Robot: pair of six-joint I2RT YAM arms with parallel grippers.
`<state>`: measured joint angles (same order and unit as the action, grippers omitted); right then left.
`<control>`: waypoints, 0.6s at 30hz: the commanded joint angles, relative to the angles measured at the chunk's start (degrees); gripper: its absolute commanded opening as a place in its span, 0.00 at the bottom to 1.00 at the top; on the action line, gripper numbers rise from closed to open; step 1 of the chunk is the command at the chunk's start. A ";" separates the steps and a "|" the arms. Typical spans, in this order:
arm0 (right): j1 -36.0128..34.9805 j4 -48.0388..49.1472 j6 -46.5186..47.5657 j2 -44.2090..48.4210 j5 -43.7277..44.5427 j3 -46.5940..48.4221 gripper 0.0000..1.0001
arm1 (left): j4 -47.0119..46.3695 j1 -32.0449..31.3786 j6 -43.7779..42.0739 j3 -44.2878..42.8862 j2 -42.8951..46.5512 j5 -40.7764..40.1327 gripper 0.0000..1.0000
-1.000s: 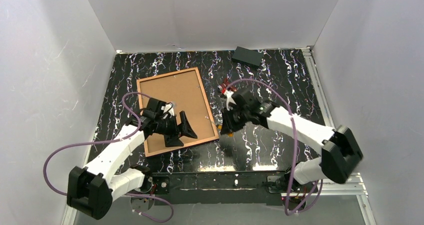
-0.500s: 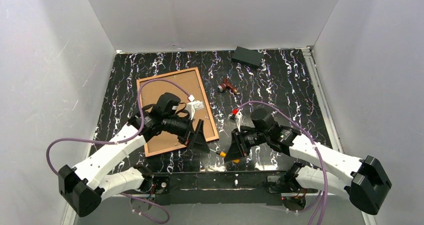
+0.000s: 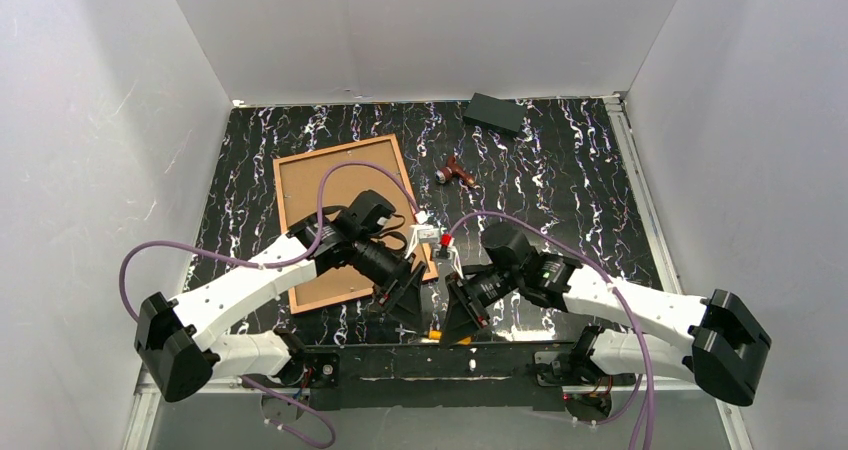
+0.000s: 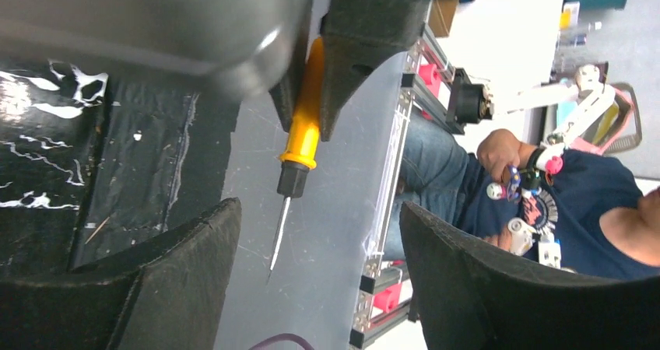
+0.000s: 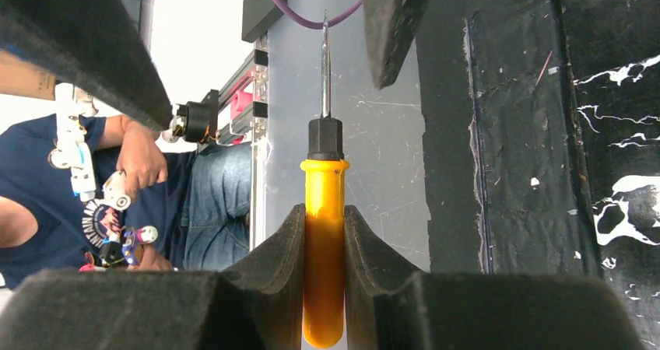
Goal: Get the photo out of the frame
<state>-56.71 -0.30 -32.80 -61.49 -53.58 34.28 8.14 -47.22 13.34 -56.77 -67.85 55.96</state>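
Frame [image 3: 335,148] lay back-up at 10 o'clock on counter [image 3: 560,170], photo [image 3: 340,185] not yet out; right jaws clenched on screwdriver [image 5: 324,179] at 6 o'clock; left jaws spread, empty, facing its tip; freeing the backing judged next.

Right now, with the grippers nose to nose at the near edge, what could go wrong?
1. The right gripper pinches the screwdriver by its handle alone, tip towards the open left gripper; a grab on the thin shaft could slip.
2. It hangs past the mat, near the edge of the table, so a drop might roll off.
3. The grippers are close and could collide.
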 commanded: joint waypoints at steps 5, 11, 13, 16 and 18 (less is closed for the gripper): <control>-0.86 5.39 2.33 -1.65 -3.60 3.75 0.01 | 10.61 -2.87 -4.82 -1.55 -2.77 10.19 0.58; -0.82 3.07 4.39 -2.35 -5.31 5.20 0.01 | 11.34 -3.05 -3.94 -0.96 -1.48 9.95 0.64; -0.86 4.39 4.04 -4.14 -6.73 6.50 0.01 | 11.39 -3.57 -4.73 -0.61 -1.73 7.20 0.71; -0.86 4.64 4.54 -4.42 -4.73 7.31 0.01 | 11.16 -4.27 -4.91 -0.40 -2.07 4.67 0.72; -0.86 5.66 4.33 -3.71 -1.82 7.38 0.01 | 9.11 -4.48 -4.08 1.04 -0.80 1.23 0.70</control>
<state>-57.39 -0.47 -28.40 -65.34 -58.89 35.97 14.28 -48.27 10.02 -58.11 -68.75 58.65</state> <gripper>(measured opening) 0.251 0.717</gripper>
